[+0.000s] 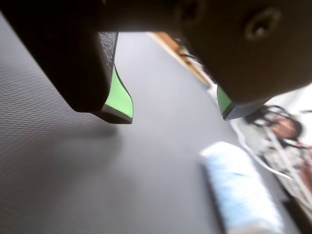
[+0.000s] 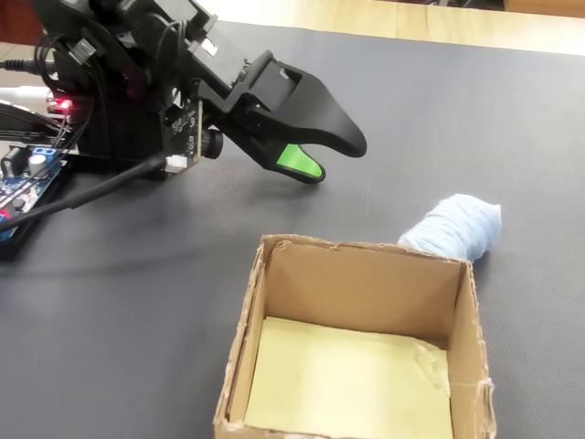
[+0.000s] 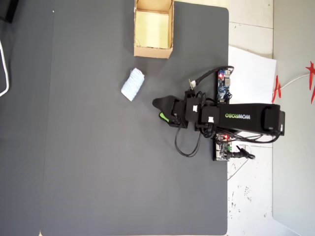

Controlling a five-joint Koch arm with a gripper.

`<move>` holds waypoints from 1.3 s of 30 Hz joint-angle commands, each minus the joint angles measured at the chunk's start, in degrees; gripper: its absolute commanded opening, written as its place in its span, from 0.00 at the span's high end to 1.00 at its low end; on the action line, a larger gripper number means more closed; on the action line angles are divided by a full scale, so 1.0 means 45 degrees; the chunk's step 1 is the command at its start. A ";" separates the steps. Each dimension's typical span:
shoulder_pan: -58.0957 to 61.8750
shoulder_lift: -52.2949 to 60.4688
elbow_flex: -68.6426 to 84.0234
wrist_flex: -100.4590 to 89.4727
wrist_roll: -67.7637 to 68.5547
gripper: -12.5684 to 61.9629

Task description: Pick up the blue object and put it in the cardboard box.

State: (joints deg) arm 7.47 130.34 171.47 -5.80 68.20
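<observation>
- Approach step: the gripper hangs released and empty above the mat.
- The blue roll lies near the cardboard box, untouched.
- Next: reach over and straddle it.

Bare dark mat lies between the end effector and the blue object. Beyond it, the cardboard box stands open-topped, walls low.

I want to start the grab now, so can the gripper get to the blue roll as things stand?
Probably yes. The gripper is open and empty, the blue roll lies alone on the dark mat, and nothing sits between them; the box stands off to one side.
</observation>
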 commanded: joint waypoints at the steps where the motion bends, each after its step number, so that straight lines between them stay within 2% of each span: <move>1: 0.0117 -0.0098 -0.1426 -0.0273 -0.0293 0.38; 4: 0.0215 -0.0684 -0.2891 0.1855 -0.0293 0.38; 19: 0.1152 -0.4766 -0.8086 0.5352 0.0039 0.39; 29: 0.3105 -0.7930 -0.9980 0.5371 0.0859 0.39; 39: 0.2969 -0.9766 -1.1172 0.5410 0.2246 0.39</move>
State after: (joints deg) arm 21.53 85.96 124.72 18.63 74.88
